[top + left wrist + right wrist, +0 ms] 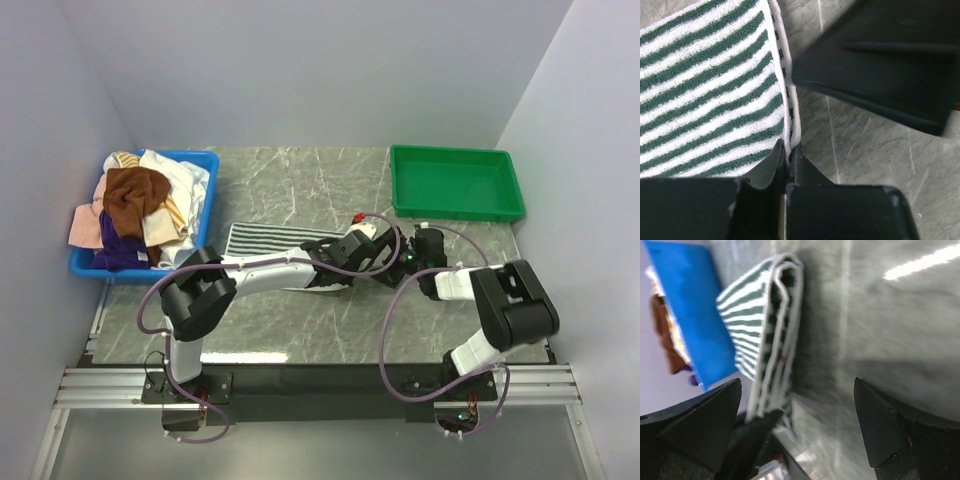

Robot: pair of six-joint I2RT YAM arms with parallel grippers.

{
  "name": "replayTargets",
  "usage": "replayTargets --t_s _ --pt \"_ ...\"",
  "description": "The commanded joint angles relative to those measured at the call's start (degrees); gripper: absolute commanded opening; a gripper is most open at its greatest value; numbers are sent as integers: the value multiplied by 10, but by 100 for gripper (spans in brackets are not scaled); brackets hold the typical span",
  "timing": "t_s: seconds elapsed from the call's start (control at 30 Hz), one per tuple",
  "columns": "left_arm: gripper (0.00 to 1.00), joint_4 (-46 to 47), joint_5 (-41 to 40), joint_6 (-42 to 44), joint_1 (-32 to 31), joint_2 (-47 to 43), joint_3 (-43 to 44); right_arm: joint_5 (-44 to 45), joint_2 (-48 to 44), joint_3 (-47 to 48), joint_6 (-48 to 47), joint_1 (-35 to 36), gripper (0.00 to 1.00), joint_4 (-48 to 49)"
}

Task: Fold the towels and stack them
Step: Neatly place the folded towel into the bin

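Towel (705,95) in left jaws, blue bin (208,200), green tray (455,185) beyond

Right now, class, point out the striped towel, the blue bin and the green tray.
striped towel (262,240), top view, on its flat striped left part.
blue bin (208,160), top view, on the rim's far right corner.
green tray (455,187), top view, on its bare floor.

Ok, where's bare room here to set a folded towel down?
Free: table between blue bin and green tray, the empty tray itself, and the strip along the near edge. Crowded: mid-table, where left end effector and right end effector meet at the striped towel; the bin is heaped.
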Motion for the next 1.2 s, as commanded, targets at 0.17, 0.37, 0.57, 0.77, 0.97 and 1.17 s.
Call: replayTargets --t_s 0.17,0.37,0.57,0.77,0.97,1.17 --pt "1 20 21 -19 2 -10 13 -12 115 53 94 45 100 126" --pt "1 27 19 -30 2 -15 25 14 154 82 112 81 92 118" --pt "1 21 23 -48 4 3 49 18 165 103 99 88 54 107" --pt "21 6 28 -56 8 31 91 21 150 162 19 83 18 21" --pt "69 23 44 -69 21 0 61 35 130 240 -103 54 0 -118" --pt "97 28 76 -88 52 -81 7 60 141 355 -234 23 0 -266"
